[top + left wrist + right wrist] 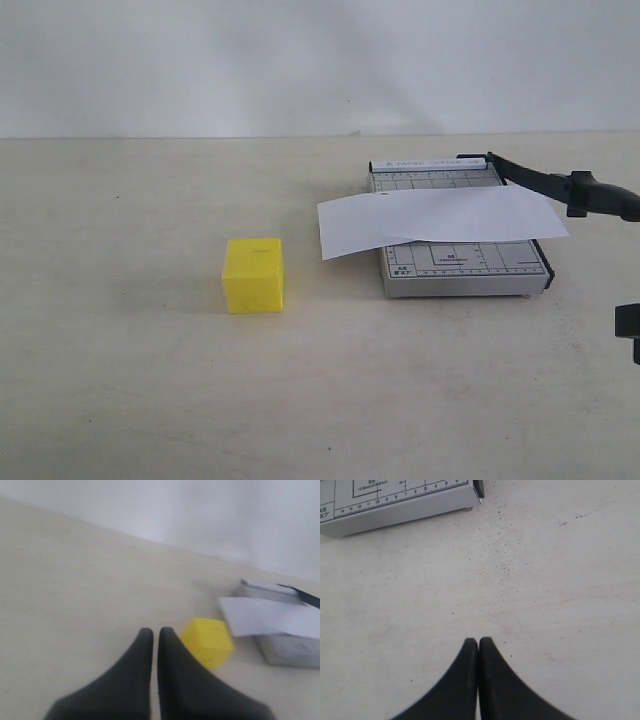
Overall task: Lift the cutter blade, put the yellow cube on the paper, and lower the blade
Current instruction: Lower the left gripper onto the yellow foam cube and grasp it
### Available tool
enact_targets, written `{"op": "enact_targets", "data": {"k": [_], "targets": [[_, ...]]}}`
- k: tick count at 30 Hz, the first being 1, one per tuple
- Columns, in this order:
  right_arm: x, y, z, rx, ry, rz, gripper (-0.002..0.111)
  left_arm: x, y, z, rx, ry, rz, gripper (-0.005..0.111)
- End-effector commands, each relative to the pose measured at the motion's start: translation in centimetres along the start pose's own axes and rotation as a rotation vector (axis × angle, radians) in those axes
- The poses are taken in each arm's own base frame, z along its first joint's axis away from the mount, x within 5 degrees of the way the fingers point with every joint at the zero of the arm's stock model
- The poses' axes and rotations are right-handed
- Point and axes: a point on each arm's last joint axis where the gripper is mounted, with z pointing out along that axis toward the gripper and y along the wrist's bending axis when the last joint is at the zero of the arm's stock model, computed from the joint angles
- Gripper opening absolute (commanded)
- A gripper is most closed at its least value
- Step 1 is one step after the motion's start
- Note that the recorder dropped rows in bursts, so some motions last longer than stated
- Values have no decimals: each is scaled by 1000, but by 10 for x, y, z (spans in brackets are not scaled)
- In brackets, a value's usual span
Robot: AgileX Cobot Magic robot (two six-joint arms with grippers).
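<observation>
The yellow cube [253, 274] stands on the tabletop to the left of the grey cutter board [465, 268]. The white paper [440, 220] lies across the board and overhangs its left side. The cutter blade [560, 186] slants out to the right from its hinge at the board's far corner. My left gripper [155, 630] is shut and empty, and the cube [207, 641] sits just beyond its tips to one side, apart from them. The paper [270, 617] and board [290, 650] lie further off. My right gripper [478, 641] is shut over bare table, a short way from the board's corner [395, 507].
A pale wall runs behind the beige table [120, 400]. A black part of the right arm [628, 328] shows at the right edge of the exterior view, in front of and to the right of the board. The left arm is out of that view.
</observation>
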Motion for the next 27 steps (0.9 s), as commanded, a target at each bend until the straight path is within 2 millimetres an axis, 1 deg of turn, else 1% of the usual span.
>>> {"op": "enact_targets", "data": {"k": [1,3,7,8,9,10,11,12,13,14,15,16,18,20,22,23,24,25,27], "targets": [[-2,0,-2,1,-13,-14,0,-32,-17,13,191,-34,49,4],[-2,0,-2,1,-13,-14,0,-36,-8,32,165,43,33,4],[-2,0,-2,1,-13,-14,0,-32,3,76,225,254,-20,4],[-2,0,-2,1,-13,-14,0,-29,5,98,235,326,-47,4],[-2,0,-2,1,-13,-14,0,-28,3,107,240,344,-43,4],[-2,0,-2,1,-13,-14,0,-28,-7,129,253,375,-31,4],[-2,0,-2,1,-13,-14,0,-26,-15,139,256,389,-25,4],[-1,1,-2,-2,-9,-14,0,-27,-30,160,217,376,-6,4],[-1,1,-2,-3,-7,-14,0,-29,-36,168,186,358,1,4],[-1,1,-2,-6,-2,-14,0,-29,-46,184,92,323,50,4],[-1,1,-2,-6,-2,-14,0,-29,-49,189,59,308,69,4],[-1,1,-2,-7,1,-14,0,-29,-56,197,33,294,95,4],[-1,1,-2,-7,1,-14,0,-25,-62,201,74,321,95,5],[-1,1,-2,-7,1,-14,0,-17,-66,204,127,372,106,19],[-1,1,-2,-6,-1,-14,0,-2,-69,210,183,451,76,48],[-1,1,-2,-5,-4,-14,0,8,-70,216,183,493,27,70],[-1,1,-2,-5,-4,-14,0,13,-69,221,167,508,-11,81],[-1,1,-2,-5,-4,-14,0,17,-68,226,149,520,-67,87],[-1,1,-2,-5,-4,-14,0,23,-68,235,127,535,-149,90]]}}
